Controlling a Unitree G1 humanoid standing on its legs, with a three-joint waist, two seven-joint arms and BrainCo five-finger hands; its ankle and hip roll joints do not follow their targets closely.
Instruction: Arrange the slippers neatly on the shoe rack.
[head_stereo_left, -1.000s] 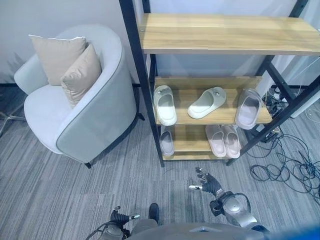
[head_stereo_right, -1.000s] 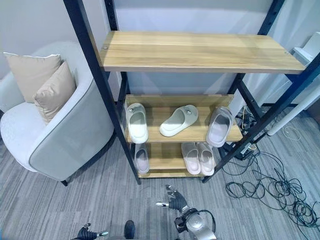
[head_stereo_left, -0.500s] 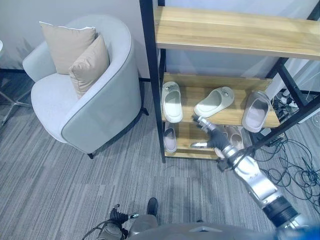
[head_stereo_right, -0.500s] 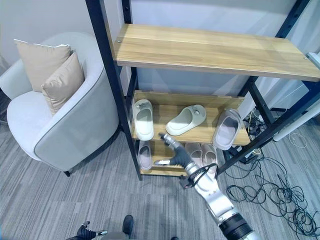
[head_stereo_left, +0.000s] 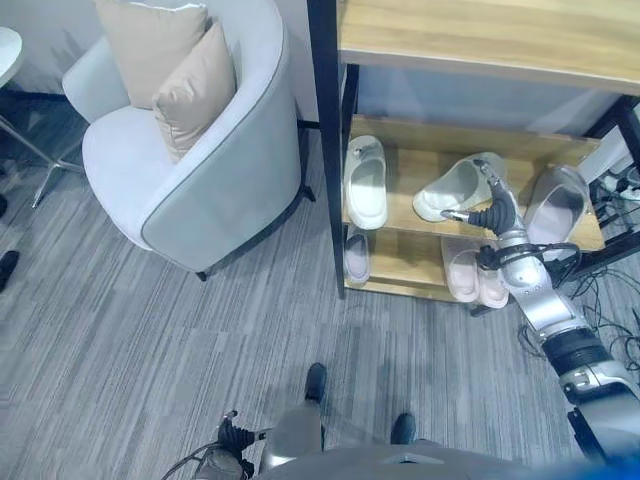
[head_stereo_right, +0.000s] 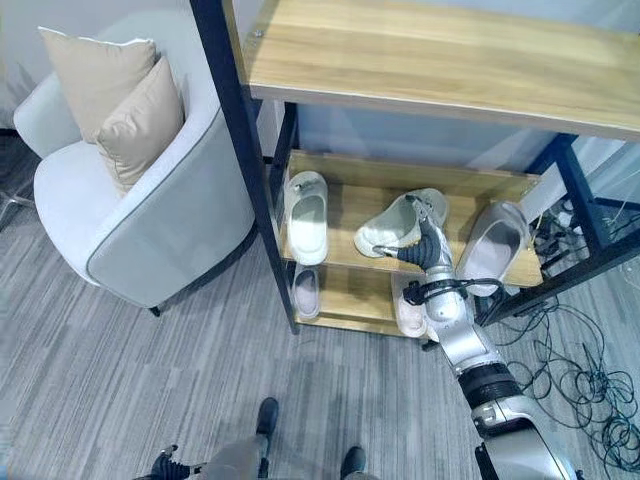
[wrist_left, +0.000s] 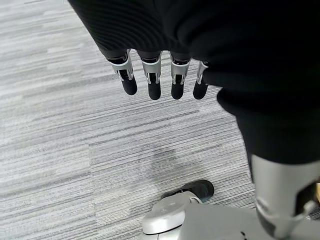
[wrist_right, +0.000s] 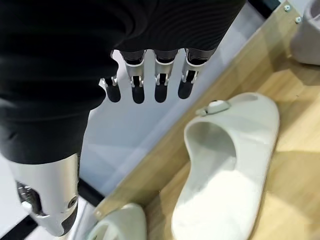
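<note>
Right hand (head_stereo_left: 492, 208), fingers straight and apart, hovers just over the skewed slipper (head_stereo_left: 455, 190) on the shoe rack (head_stereo_left: 520, 225) middle shelf. Slipper's long axis lies diagonal, its toe toward the rack's back. Left hand (wrist_left: 160, 80) hangs relaxed over the floor, well apart.

Wood, foam-like plastic, cloth and metal.
Pale matt grained wood shelves on the shoe rack (head_stereo_left: 470, 40), with black matt metal posts; smooth matt off-white moulded slippers (head_stereo_left: 366, 182), soft-looking; armchair (head_stereo_left: 200, 170) in grey woven cloth, beige cloth cushions (head_stereo_left: 200, 85); grey streaked low-pile carpet (head_stereo_left: 150, 350); right hand (head_stereo_left: 497, 208) in silver metal-look fingers, dark ribbed cover.
</note>
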